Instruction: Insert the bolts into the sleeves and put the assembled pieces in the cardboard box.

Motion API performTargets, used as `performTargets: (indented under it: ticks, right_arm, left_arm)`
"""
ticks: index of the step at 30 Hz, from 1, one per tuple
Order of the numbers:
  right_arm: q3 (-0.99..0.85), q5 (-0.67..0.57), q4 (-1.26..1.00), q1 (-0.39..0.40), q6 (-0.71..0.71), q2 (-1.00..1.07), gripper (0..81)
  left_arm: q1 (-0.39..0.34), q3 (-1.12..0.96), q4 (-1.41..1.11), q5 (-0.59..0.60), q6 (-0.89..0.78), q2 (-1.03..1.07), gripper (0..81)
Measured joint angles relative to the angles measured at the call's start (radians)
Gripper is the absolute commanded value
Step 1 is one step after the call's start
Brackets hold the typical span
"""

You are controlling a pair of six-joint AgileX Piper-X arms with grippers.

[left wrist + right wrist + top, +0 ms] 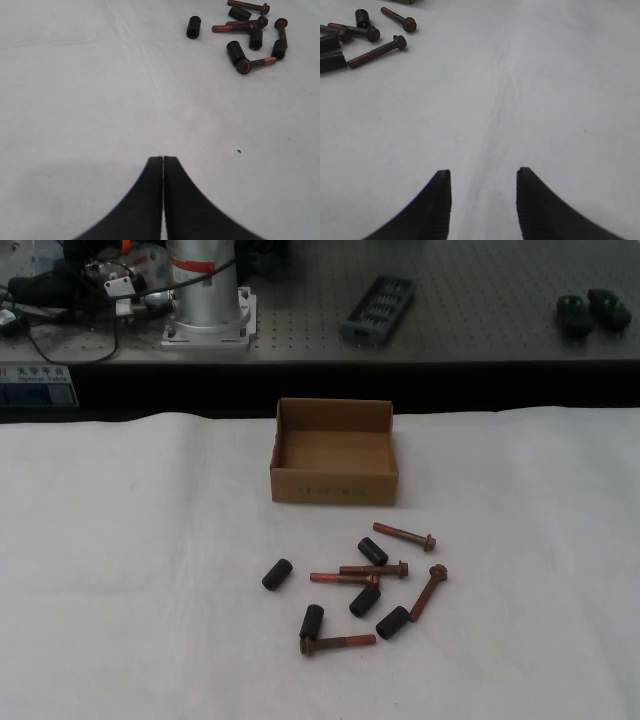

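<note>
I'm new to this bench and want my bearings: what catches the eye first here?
A loose heap of coppery bolts and short black sleeves lies on the white cloth, just on the near side of an open cardboard box. Both grippers hang over bare cloth apart from the heap, the left gripper shut and the right gripper open.

White cloth (120, 570), perforated table (480, 300), dark ribbed block (377, 308)

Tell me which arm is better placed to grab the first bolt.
Right, probably: the right gripper is open, with a bolt lying free ahead of it. The left gripper is shut.
</note>
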Motion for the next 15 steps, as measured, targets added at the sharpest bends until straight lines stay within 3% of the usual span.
performTargets:
  ticks: [5, 8, 11, 15]
  right_arm:
    - [0.0, 0.014, -0.009, 0.0, -0.003, 0.0, 31.9]
    - [0.0, 0.124, -0.08, 0.0, -0.008, 0.0, 31.9]
    - [0.0, 0.133, -0.216, 0.0, 0.104, 0.0, 31.9]
    - [0.0, 0.073, -0.326, 0.0, 0.253, 0.0, 31.9]
  left_arm:
    - [0.0, 0.0, 0.0, 0.0, 0.0, 0.0, 0.6]
    - [0.0, 0.0, 0.0, 0.0, 0.0, 0.0, 0.6]
    - [0.0, 0.0, 0.0, 0.0, 0.0, 0.0, 0.6]
    - [0.0, 0.004, -0.023, 0.14, -0.243, -0.001, 0.6]
